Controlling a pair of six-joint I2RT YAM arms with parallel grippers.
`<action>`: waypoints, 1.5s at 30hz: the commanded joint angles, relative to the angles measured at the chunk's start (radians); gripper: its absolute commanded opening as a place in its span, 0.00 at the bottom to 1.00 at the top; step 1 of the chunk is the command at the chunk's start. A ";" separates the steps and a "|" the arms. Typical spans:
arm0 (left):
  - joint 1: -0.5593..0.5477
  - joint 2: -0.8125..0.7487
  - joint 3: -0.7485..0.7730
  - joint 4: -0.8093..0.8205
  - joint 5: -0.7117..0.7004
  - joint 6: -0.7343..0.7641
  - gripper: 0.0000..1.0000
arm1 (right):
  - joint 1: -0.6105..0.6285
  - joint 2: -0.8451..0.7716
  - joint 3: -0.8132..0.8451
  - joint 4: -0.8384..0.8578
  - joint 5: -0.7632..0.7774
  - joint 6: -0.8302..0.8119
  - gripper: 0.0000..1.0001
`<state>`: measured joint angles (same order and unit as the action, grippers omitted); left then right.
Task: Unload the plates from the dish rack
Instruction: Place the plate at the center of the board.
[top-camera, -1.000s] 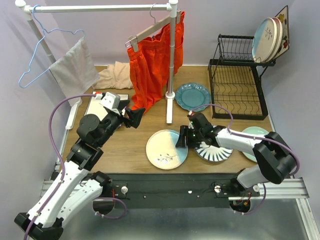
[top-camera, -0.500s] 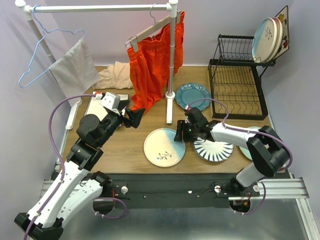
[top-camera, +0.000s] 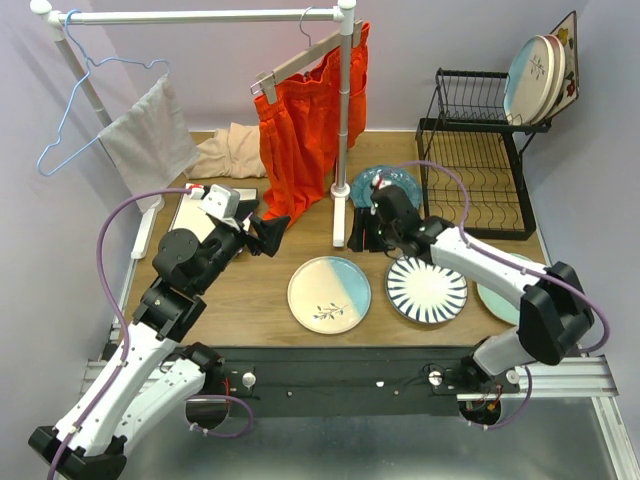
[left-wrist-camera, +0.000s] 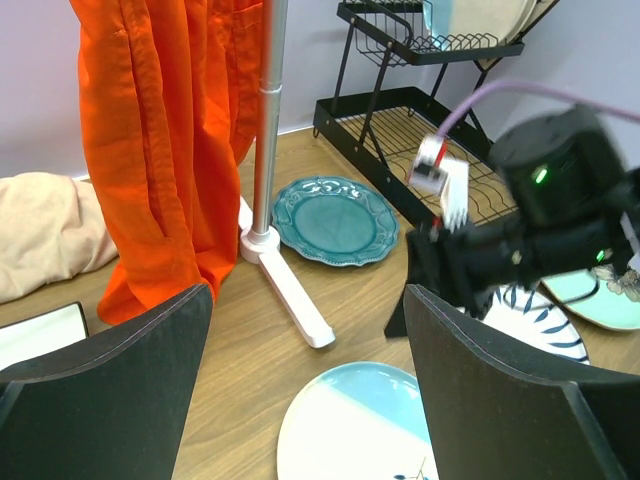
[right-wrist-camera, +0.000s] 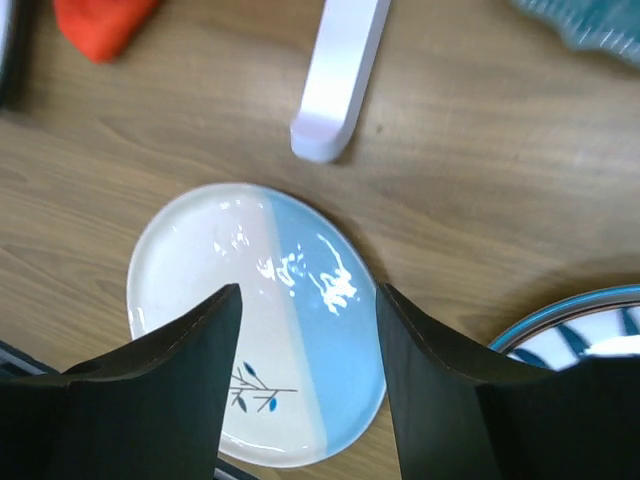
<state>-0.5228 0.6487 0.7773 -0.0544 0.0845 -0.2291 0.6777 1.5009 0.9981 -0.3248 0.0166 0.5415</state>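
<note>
The right gripper (right-wrist-camera: 308, 296) is hovering low over the table (top-camera: 255, 290), just beside the white foot (right-wrist-camera: 338, 72) of the clothes rail. Its jaws are standing clearly apart and are holding nothing. Between them the cream-and-blue plate (right-wrist-camera: 262, 325) is showing; it is lying flat on the wood and nothing is touching it. Just to the right of it the striped plate (top-camera: 427, 290) is lying, and near the right table edge the mint plate (top-camera: 497, 303) is showing partly from under the right arm. The teal plate (left-wrist-camera: 335, 218) is resting farther back, between the foot and the rack (top-camera: 478, 185). The rack is standing at the far right corner of the table. On its upper shelf some round plates (top-camera: 533, 75) are leaning upright against each other, how many I cannot tell, and a square flowered plate (top-camera: 571, 55) is standing behind them. The left gripper (left-wrist-camera: 308, 296) is hanging above the left middle of the table, near the orange garment (top-camera: 300, 130), with its jaws wide apart and empty.
</note>
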 joint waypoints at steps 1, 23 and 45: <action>0.006 -0.012 0.002 -0.010 -0.011 -0.003 0.87 | 0.003 -0.050 0.147 -0.117 0.222 -0.090 0.64; 0.006 -0.027 0.002 -0.007 0.017 -0.003 0.87 | -0.633 0.214 0.965 -0.175 0.372 -0.471 0.64; 0.006 -0.026 0.004 -0.001 0.040 -0.001 0.87 | -0.728 0.450 1.246 -0.149 0.490 -0.643 0.60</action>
<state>-0.5228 0.6292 0.7773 -0.0544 0.0879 -0.2291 -0.0498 1.8973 2.1784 -0.4877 0.4397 -0.0357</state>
